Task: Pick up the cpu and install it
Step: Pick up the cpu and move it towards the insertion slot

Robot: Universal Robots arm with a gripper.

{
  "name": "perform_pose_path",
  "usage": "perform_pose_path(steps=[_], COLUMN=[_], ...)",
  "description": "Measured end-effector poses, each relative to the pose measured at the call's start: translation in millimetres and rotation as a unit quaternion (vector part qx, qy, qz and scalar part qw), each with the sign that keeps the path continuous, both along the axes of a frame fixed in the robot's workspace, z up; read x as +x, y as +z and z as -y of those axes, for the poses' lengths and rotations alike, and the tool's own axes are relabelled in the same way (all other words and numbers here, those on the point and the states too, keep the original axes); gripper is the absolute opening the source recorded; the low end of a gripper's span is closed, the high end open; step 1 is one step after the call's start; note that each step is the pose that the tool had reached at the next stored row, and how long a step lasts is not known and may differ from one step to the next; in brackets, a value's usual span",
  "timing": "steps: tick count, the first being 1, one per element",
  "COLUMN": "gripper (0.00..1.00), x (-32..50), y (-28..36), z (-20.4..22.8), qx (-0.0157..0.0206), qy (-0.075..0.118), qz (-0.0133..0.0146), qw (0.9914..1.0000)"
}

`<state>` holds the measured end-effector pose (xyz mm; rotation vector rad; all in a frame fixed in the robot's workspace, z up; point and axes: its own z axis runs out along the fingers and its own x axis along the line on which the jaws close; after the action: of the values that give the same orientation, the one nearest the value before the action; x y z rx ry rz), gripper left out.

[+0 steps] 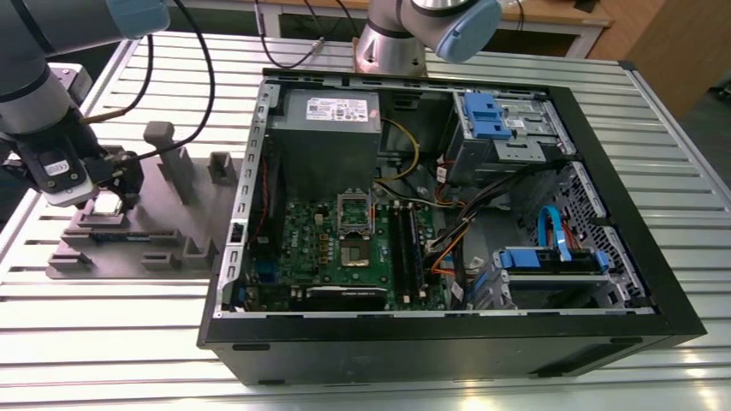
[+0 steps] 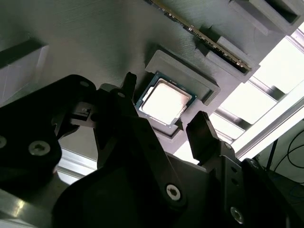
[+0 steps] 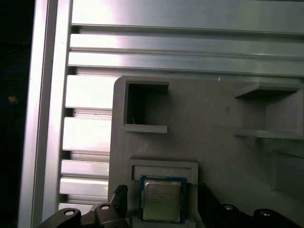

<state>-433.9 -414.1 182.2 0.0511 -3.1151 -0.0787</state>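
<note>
Gripper: the black two-fingered gripper [image 2: 165, 99] on the grey robot arm hangs low over the fixture, at the exterior view's left.
Finger spread: wide, holding nothing. One finger [image 3: 119, 192] stands at each side of the cpu, and a gap shows on both sides in both wrist views.
Cpu: the small flat square cpu [image 3: 162, 199], with a shiny silver-grey metal top and thin blue-green rim, lies flat in a shallow square recess of the fixture, between the fingers.
Fixture: the grey plastic fixture [image 1: 115, 254], a plate with raised blocks and pockets, rests on the slatted aluminium table [image 1: 115, 342], just beside the case.
Case: the open black metal computer case [image 1: 457, 342] lies at the exterior view's right.
Motherboard: the green motherboard [image 1: 308, 248] sits inside the case with its square socket [image 1: 356, 254], well apart from the cpu.
</note>
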Motion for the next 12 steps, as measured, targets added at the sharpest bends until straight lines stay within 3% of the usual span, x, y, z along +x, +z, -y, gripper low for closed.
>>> perform_pose_path(steps=[3, 4, 8, 9, 12], gripper=[0.68, 0.61, 0.60, 0.53, 0.47], x=[0.0, 0.0, 0.0, 0.0, 0.0], y=[0.0, 0.0, -0.1, -0.1, -0.1], z=[0.0, 0.0, 0.0, 0.0, 0.0], qx=[0.0000, 0.0000, 0.0000, 0.0000, 0.0000], qy=[0.000, 0.000, 0.000, 0.000, 0.000], qz=[0.0000, 0.0000, 0.0000, 0.0000, 0.0000], qw=[1.00000, 1.00000, 1.00000, 1.00000, 1.00000])
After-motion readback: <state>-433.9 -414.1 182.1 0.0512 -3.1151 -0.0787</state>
